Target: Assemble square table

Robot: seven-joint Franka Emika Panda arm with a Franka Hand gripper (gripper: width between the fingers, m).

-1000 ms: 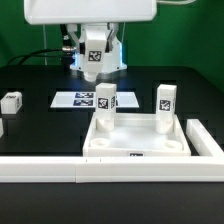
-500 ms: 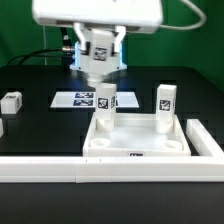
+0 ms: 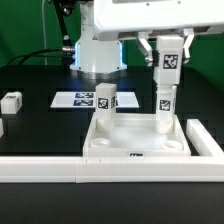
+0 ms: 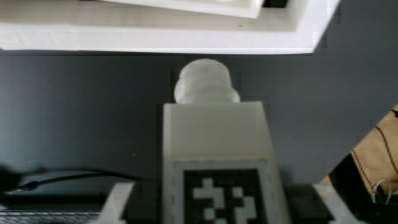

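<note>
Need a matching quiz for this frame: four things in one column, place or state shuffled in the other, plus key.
Things
1 marker board
2 highest leg
3 leg on the exterior view's left
4 middle leg

Place or state
A upright in the square top
B held by the gripper
C lying on the black table
D flat tag sheet behind the square top

Pairs: 1-D, 2-B, 3-C, 4-A
</note>
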